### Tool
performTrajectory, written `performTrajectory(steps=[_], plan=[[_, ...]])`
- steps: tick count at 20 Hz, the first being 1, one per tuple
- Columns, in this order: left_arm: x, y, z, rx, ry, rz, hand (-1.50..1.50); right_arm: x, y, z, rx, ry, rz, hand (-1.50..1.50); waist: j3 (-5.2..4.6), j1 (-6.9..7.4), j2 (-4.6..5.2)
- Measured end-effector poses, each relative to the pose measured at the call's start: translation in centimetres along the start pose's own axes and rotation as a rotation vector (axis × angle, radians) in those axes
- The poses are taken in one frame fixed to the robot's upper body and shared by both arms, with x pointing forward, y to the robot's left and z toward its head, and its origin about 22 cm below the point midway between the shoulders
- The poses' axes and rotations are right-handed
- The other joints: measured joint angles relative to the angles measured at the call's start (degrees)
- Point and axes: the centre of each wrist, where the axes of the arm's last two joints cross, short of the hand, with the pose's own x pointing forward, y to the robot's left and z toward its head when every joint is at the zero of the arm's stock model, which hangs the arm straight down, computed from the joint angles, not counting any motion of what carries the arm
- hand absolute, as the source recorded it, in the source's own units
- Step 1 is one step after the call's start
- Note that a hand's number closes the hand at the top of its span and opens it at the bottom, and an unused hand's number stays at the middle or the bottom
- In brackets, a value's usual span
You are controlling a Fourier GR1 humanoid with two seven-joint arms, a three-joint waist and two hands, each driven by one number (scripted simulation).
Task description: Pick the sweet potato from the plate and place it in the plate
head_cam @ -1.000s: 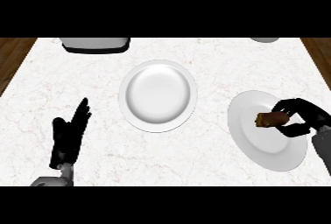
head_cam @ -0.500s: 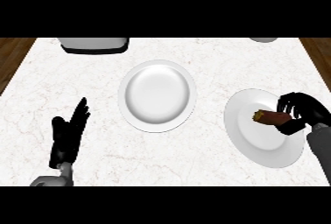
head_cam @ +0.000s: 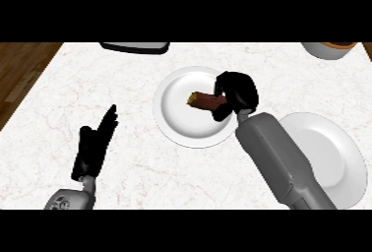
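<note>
A brown sweet potato (head_cam: 206, 101) hangs over the middle white plate (head_cam: 179, 123), with my right hand (head_cam: 237, 92) curled round its right end. The grey right forearm runs down from there and crosses the left rim of a second white plate (head_cam: 335, 152) at the right, which holds nothing that I can see. My left hand (head_cam: 94, 144) rests open at the lower left of the counter, fingers pointing up, well apart from both plates.
A dark tray-like object (head_cam: 136, 47) sits at the counter's far edge, left of centre. A bowl (head_cam: 330, 49) stands at the far right corner. Wooden floor (head_cam: 22, 69) shows beyond the counter's left edge.
My right hand has carried the sweet potato leftwards from the right plate to over the middle plate. The view has shifted too. The left hand has stayed still.
</note>
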Motion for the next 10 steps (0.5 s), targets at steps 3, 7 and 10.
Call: performTrajectory(steps=[3,7,10], plan=[[0.3,-0.7,-0.3,-0.020,-0.005,-0.005,0.00,5.1,-1.4,0.1,-0.111,-0.005,-0.002,1.50,0.02,0.89,0.01],[0.4,-0.9,-0.5,-0.017,-0.003,-0.008,0.00,10.1,-3.0,0.7,-0.301,0.033,-0.012,1.50,0.01,0.50,-0.11],[0.7,-1.1,-0.9,-0.012,0.003,-0.006,0.00,12.9,-3.5,1.4,-0.387,0.077,-0.008,1.50,0.00,0.21,0.01]])
